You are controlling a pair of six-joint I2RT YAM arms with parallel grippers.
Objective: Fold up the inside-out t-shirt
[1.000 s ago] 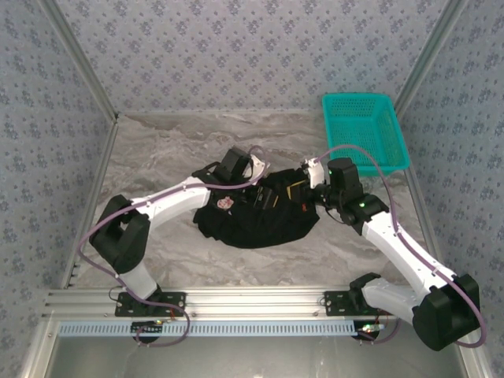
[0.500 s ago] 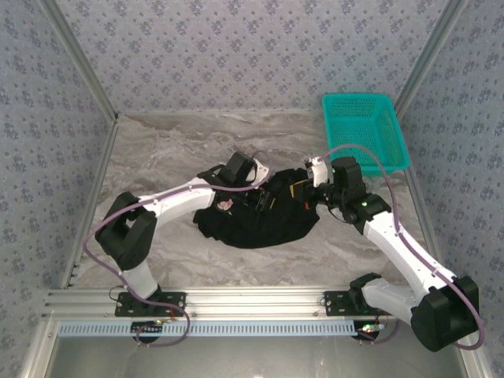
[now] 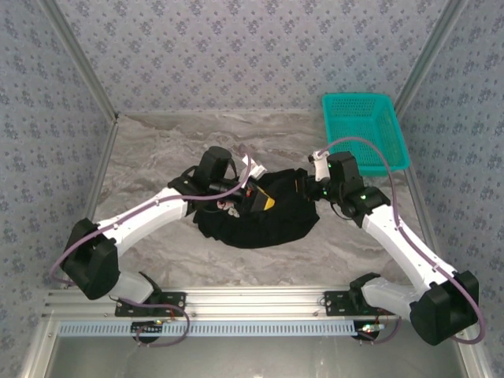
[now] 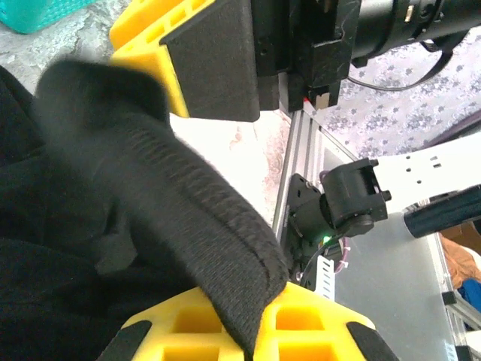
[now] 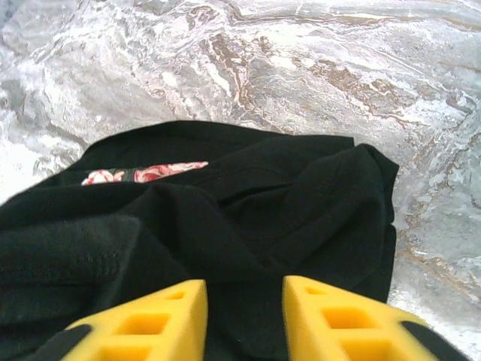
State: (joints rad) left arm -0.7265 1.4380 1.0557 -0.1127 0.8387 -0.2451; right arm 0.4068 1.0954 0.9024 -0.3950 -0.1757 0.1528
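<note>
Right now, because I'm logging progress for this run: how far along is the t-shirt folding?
Done: no fold visible; the t-shirt lies in a crumpled heap on the table, a strip of floral print showing. In hand: the left gripper is shut on a ridge of its cloth; the right gripper is open over it. Left: spreading it flat and every fold.

One black t-shirt (image 3: 264, 224), one teal basket (image 3: 366, 130), two pincers: left pincer (image 3: 256, 197) and right pincer (image 5: 244, 297).
</note>
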